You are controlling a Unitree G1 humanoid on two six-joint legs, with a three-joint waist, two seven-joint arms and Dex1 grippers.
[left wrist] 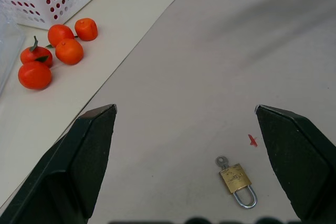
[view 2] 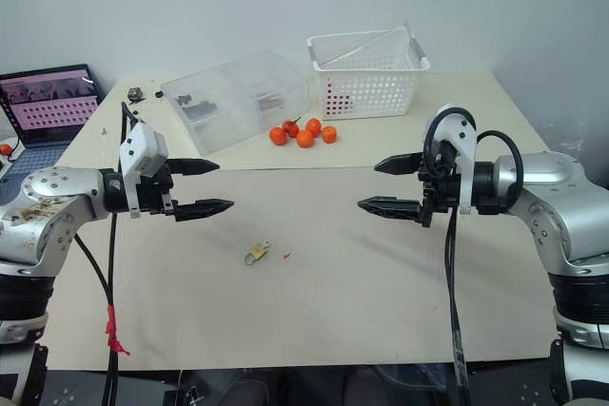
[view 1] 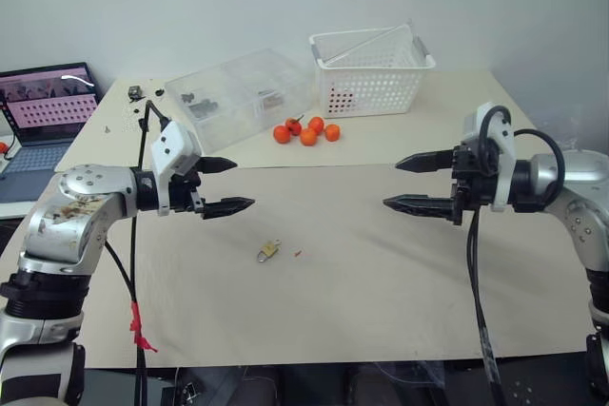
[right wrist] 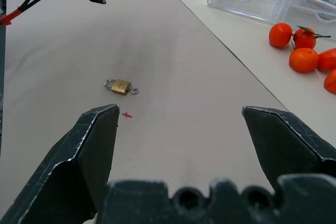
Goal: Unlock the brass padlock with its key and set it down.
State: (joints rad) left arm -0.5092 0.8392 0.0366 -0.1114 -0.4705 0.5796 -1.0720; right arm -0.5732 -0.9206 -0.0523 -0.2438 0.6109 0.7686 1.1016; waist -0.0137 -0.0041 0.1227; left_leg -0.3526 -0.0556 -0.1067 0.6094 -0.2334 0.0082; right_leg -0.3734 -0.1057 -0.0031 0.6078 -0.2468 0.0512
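The brass padlock (view 1: 269, 251) lies flat on the pale mat, near the middle of the table and closer to the front edge. The key (left wrist: 222, 160) is a small silvery head that sticks out of the lock's bottom end, and the shackle looks closed. My left gripper (view 1: 244, 183) hovers open above the mat, up and to the left of the padlock, with nothing between its fingers. Opposite it, my right gripper (view 1: 391, 183) hangs open and empty, well to the right of the padlock. Both point inward toward each other.
Several oranges (view 1: 306, 130) lie behind the mat. A white perforated basket (view 1: 371, 68) and a clear plastic drawer box (view 1: 238, 97) stand at the back. A laptop (view 1: 48, 102) sits off the table's left. A tiny red speck (view 1: 298, 254) lies just right of the padlock.
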